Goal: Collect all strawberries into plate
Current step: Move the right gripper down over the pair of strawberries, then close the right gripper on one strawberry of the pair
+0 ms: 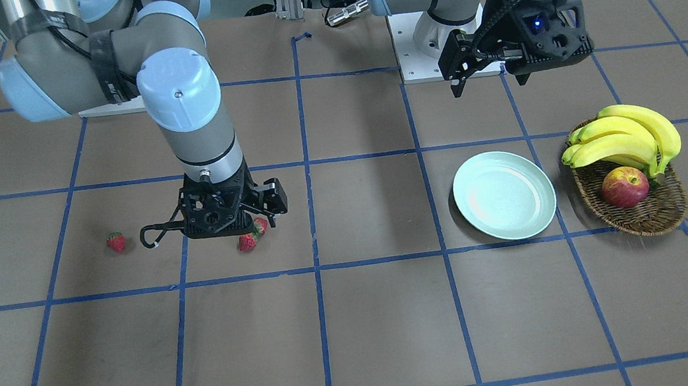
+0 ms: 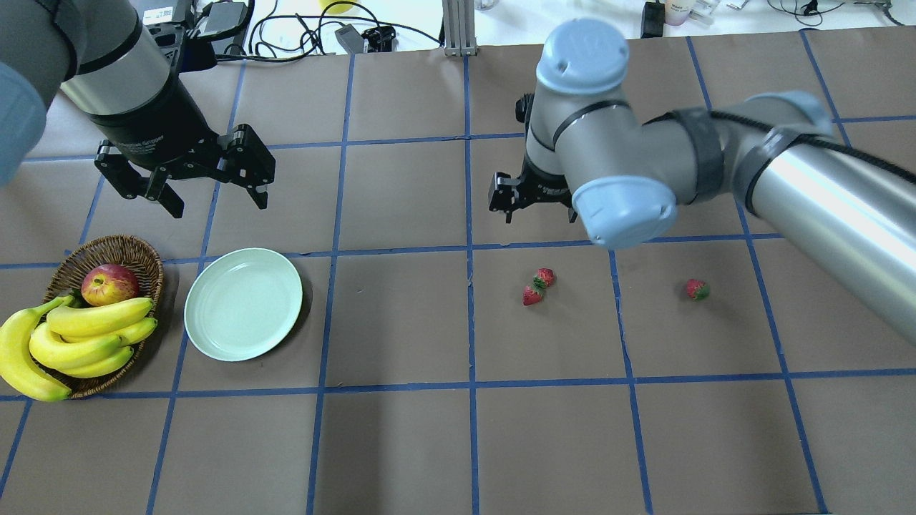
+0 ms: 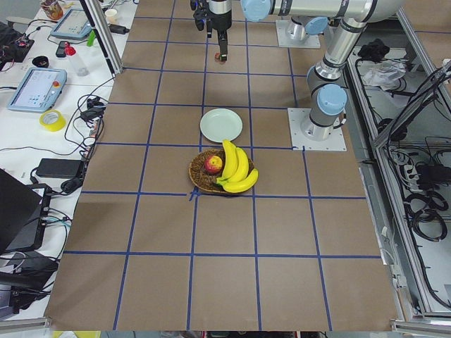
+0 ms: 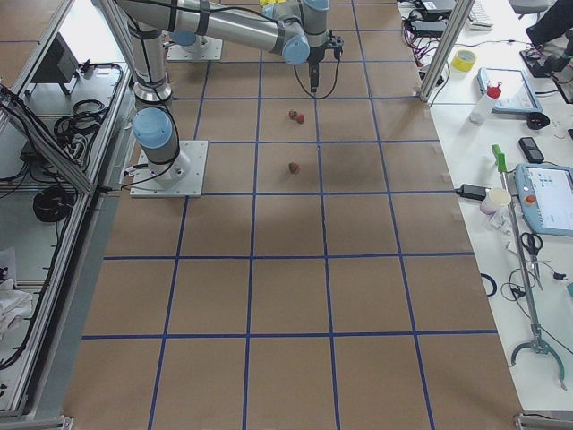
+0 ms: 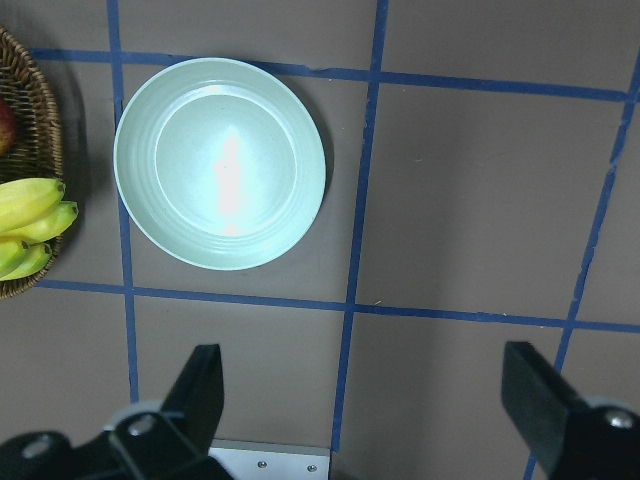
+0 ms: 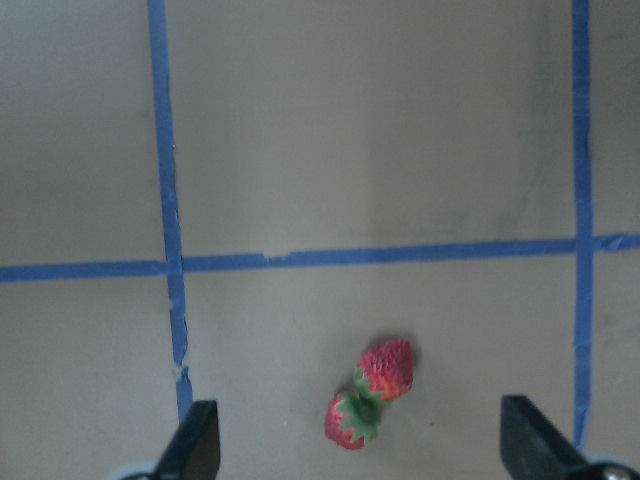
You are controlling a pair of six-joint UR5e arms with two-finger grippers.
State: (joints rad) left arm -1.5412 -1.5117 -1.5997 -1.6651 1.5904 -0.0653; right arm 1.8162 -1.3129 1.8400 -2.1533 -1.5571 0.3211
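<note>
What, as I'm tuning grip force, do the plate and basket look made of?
Plate: likely hard plastic or melamine, pale mint, smooth and slightly glossy, judging by the glare at its centre. Basket: brown woven wicker; strands show along its rim.

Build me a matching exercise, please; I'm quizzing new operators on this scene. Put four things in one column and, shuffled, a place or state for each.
1. plate
2. apple
3. pair of strawberries
4. left pincer

a. open, above the table
b. in the wicker basket
c. side by side on the table
d. empty

Pairs: 1-d, 2-b, 3-c, 4-a.
</note>
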